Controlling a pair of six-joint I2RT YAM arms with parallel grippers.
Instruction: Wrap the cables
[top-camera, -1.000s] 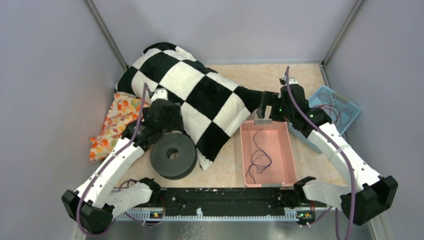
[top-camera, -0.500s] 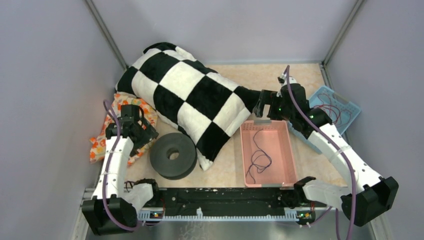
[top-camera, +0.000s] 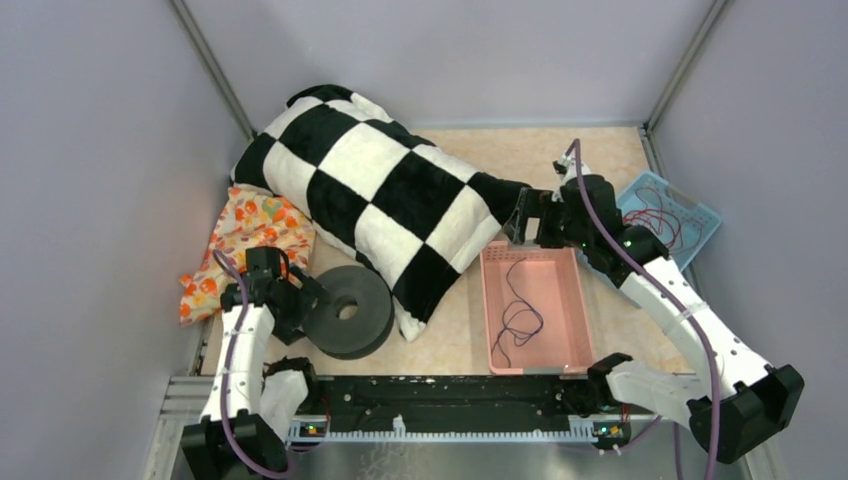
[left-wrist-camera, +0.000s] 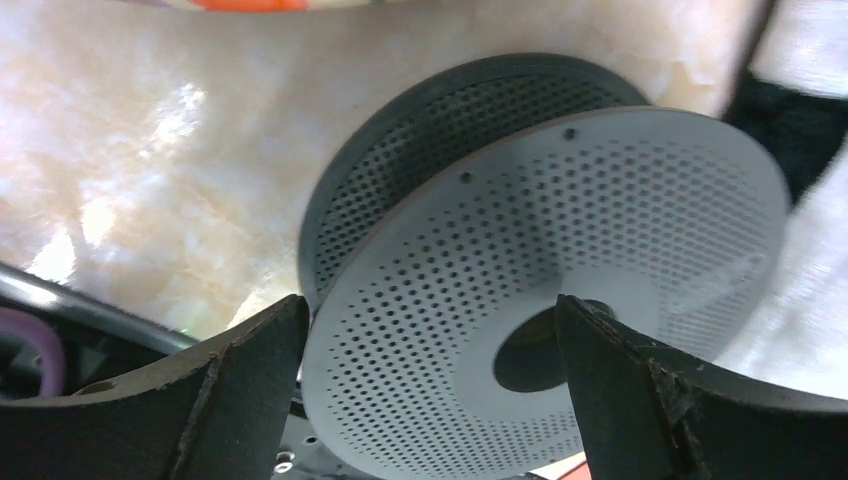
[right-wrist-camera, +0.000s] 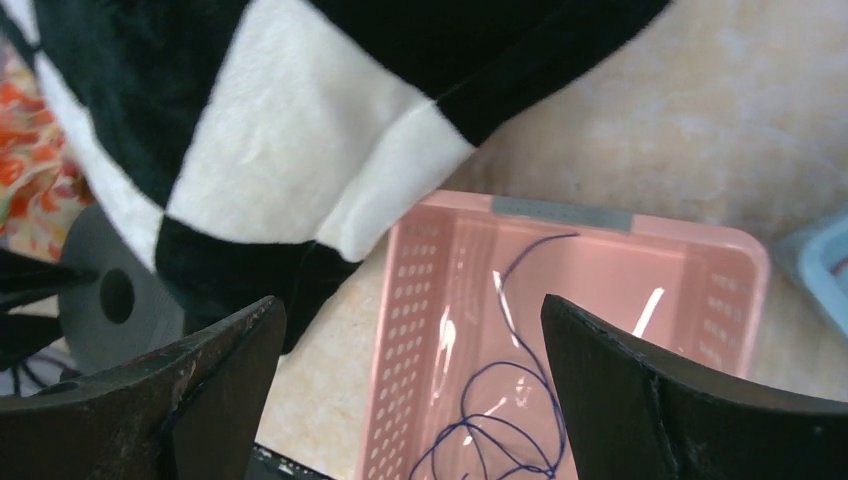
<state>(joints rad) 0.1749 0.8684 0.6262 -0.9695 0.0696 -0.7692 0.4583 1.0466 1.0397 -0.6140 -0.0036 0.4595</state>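
Our left wrist view alone shows the spool (left-wrist-camera: 560, 200) perforated, before our wide left claw (left-wrist-camera: 430, 300); right claw (right-wrist-camera: 412, 300), wide, overlooks cables (right-wrist-camera: 500, 420).

Right gripper (top-camera: 528, 226) hovers just over the far rim of the pink basket (top-camera: 488, 300), jaws spread wide, the right arm (top-camera: 680, 310) stretched long past the basket's right side. Left gripper (top-camera: 303, 304) sits low, well left of the basket, fingers parted and aimed toward the spool, the left arm (top-camera: 240, 350) tucked in steep.
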